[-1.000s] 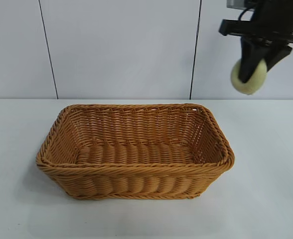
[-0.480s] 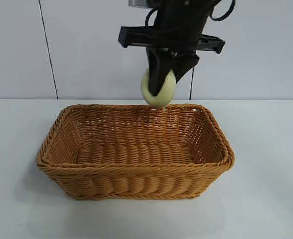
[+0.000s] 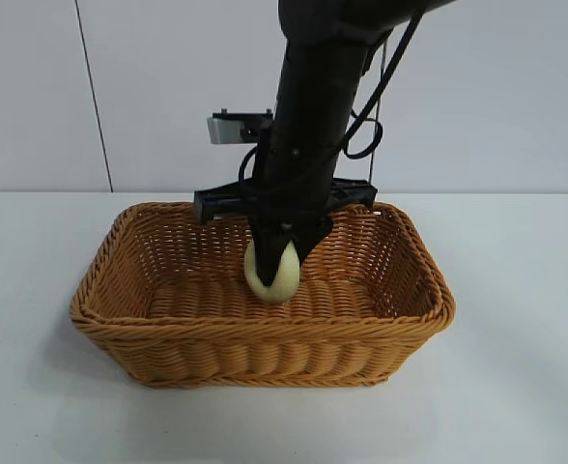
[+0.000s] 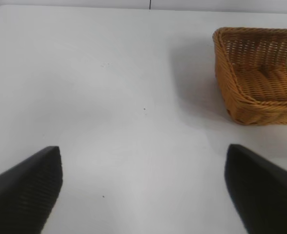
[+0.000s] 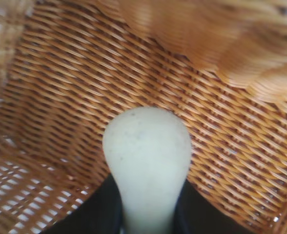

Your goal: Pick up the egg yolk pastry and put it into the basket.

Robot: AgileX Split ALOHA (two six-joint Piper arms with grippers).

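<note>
The pickup is done and the carry is nearly over. The right pincer [image 3: 276,259] points almost straight down inside the basket [image 3: 120,314], its jaws closed narrowly on the egg yolk pastry [image 3: 271,275], which hangs low between the walls, over the middle of the woven floor. What is left, as I judge it, is to let go and lift the arm clear.

From where I stand I cannot tell whether the pastry already touches the floor or hangs just above it; the front wall and the arm hide the gap. In the right wrist view the near rim is smeared. The left pincer [image 4: 143,187] hangs wide open and empty over the bare worktop [image 4: 109,97], well apart from the basket.
</note>
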